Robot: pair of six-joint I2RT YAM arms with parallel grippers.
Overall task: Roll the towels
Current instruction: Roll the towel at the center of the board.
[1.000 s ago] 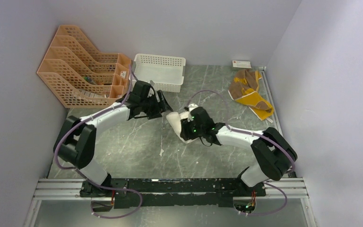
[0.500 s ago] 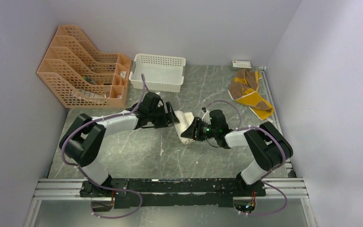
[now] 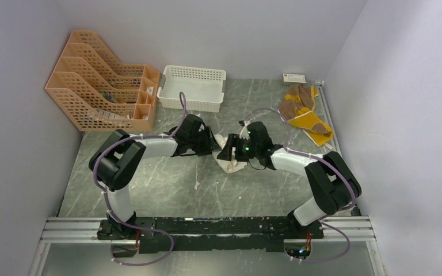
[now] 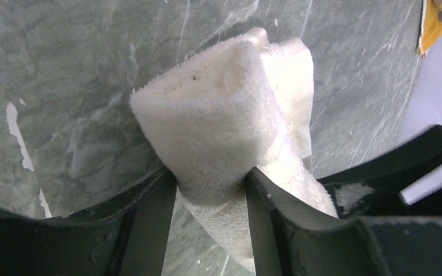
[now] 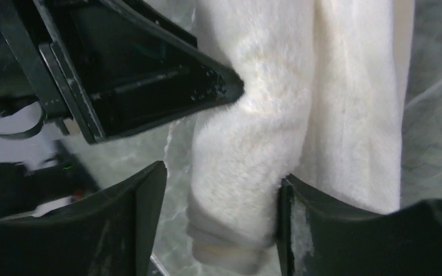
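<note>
Found the cream-white towel [image 4: 224,115] bunched into a loose, thick roll at centre; saw the brown-and-mustard towel [image 3: 303,112] crumpled flat, far right.

White arms [image 3: 156,146] — black joints, purple cables [image 3: 95,170].

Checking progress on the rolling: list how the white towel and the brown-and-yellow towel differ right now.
Colour: the white towel is plain cream; the brown-and-yellow towel is patched.
Shape: the white towel is bunched into a thick bundle; the brown-and-yellow towel lies loosely spread.
Handling: the left gripper pinches the white towel; the brown-and-yellow towel lies untouched at the far right.
Both are small soft cloths.
</note>
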